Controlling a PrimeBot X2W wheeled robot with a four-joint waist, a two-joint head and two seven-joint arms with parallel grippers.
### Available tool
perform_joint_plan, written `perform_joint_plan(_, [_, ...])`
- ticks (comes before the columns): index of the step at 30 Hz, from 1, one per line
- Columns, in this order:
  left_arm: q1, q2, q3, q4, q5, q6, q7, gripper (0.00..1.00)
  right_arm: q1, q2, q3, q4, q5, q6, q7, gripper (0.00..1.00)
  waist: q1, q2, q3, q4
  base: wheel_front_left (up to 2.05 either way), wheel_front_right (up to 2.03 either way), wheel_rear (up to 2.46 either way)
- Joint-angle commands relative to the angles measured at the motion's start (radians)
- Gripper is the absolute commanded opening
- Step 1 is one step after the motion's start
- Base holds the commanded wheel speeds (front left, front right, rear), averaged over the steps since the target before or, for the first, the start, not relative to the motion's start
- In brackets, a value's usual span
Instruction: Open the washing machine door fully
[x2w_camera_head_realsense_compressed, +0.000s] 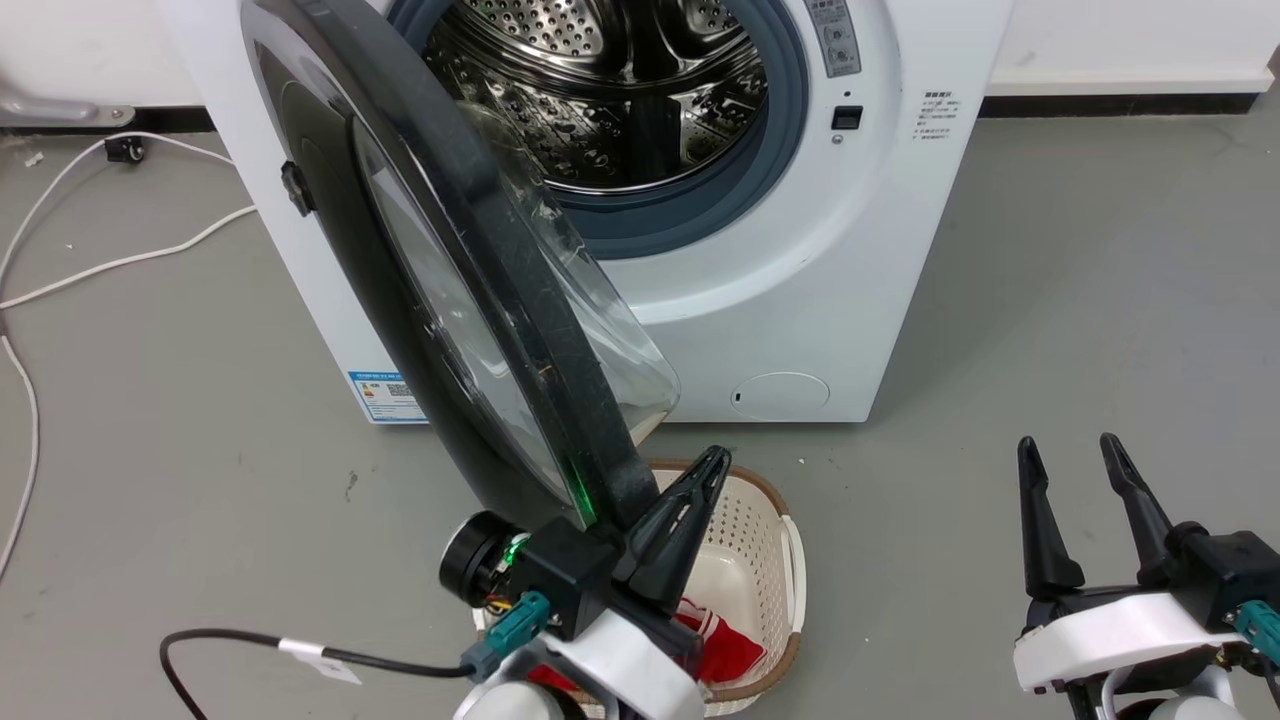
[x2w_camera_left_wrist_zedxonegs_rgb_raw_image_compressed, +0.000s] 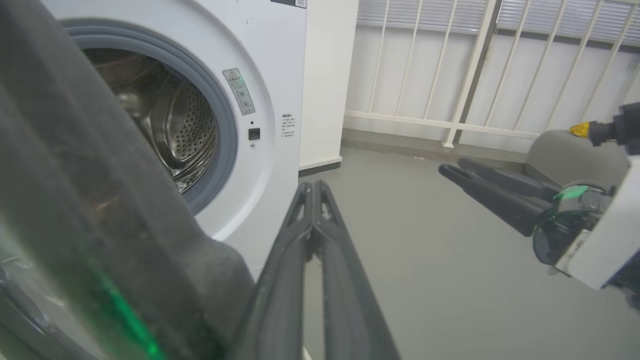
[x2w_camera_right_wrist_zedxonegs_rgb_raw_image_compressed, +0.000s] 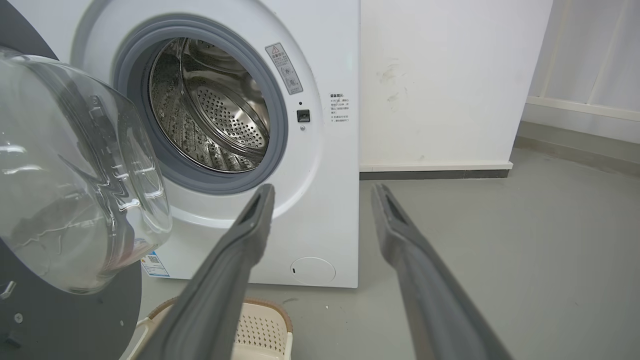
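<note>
The washing machine door (x2w_camera_head_realsense_compressed: 455, 270) is open and stands swung far out from the front of the washing machine (x2w_camera_head_realsense_compressed: 800, 300). It hangs on the side of the opening that is at the left in the head view. Its black rim points toward the head camera, and its glass bowl (x2w_camera_head_realsense_compressed: 610, 320) bulges to the machine's side. The round opening is free, so the grey gasket (x2w_camera_head_realsense_compressed: 775, 170) and the steel drum (x2w_camera_head_realsense_compressed: 600, 90) with its holes are visible. A blue label (x2w_camera_head_realsense_compressed: 385, 395) sits low on the machine's front, partly behind the door.

The left pincer (x2w_camera_head_realsense_compressed: 712, 462) is at the lower edge of the door, on the side of the glass bowl. Its two fingers are pressed together and hold nothing. They lie just beside the rim, and I cannot tell if they touch it. Under this pincer a cream laundry basket (x2w_camera_head_realsense_compressed: 765, 520) stands on the grey floor (x2w_camera_head_realsense_compressed: 1050, 300), with a red cloth (x2w_camera_head_realsense_compressed: 725, 645) in it.

The right pincer (x2w_camera_head_realsense_compressed: 1068, 443) is well apart from the door, low at the right over the floor. Its fingers are spread wide and it is empty. A white cable (x2w_camera_head_realsense_compressed: 120, 262) lies on the floor left of the machine.
</note>
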Motion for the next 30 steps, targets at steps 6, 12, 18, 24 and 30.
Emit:
perform_joint_plan(6, [-0.057,-0.019,0.022,0.116,-0.03,0.034,-0.026,0.0,-0.012,0.002,0.009,0.01,0.014,-0.001,-0.003,1.0,0.0,0.0,0.012,-0.008,0.0,0.0,0.0])
perform_joint_plan(12, [-0.061,-0.013,0.032,0.161,-0.026,0.063,-0.048,0.0,-0.015,0.002,0.014,0.02,0.024,-0.001,-0.005,1.0,0.0,0.0,0.015,-0.011,0.0,0.0,0.0])
perform_joint_plan(18, [-0.005,0.005,0.038,0.129,-0.025,0.094,-0.046,0.0,-0.012,0.002,0.017,0.03,0.031,-0.001,-0.006,1.0,0.0,0.0,0.011,-0.005,0.0,0.0,0.0])
perform_joint_plan(24, [0.068,0.017,0.048,0.056,-0.029,0.14,-0.034,0.0,-0.01,0.002,0.013,0.03,0.033,-0.001,-0.009,1.0,0.0,0.0,0.009,0.017,0.0,0.0,0.0])
perform_joint_plan(30, [0.157,0.039,0.068,-0.04,-0.045,0.178,-0.022,0.0,-0.005,0.002,0.013,0.029,0.03,-0.001,-0.007,1.0,0.0,0.0,0.009,0.05,0.0,0.0,0.0])
